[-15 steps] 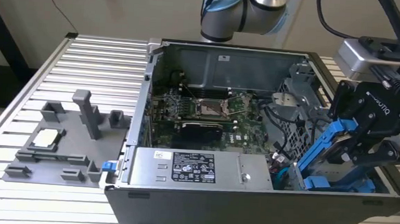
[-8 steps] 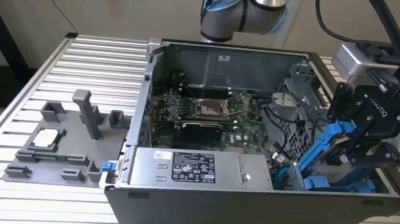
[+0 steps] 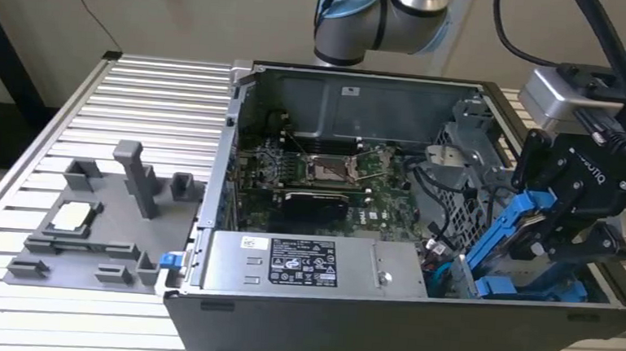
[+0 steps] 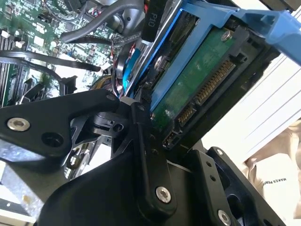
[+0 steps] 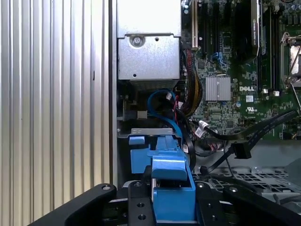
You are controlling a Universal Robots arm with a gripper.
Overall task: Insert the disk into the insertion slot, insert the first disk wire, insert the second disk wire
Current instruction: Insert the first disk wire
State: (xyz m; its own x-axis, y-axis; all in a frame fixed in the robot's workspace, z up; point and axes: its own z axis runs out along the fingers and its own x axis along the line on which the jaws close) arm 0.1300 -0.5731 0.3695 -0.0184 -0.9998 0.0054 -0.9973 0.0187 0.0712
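The disk, clipped in its bright blue carrier, hangs tilted above the computer case's corner at the exterior view's right. My black gripper is shut on it. In the second wrist view the disk's green board and connector edge show inside the blue frame, beside a black finger. The first wrist view has the carrier between my fingers, above the insertion slot's blue rails. A blue wire and black wires lie loose inside the case near the slot.
The open case holds a motherboard and a grey box with a sticker along its near wall. A grey fixture plate with upright blocks lies on the slatted table at the exterior view's left. The arm's base stands behind the case.
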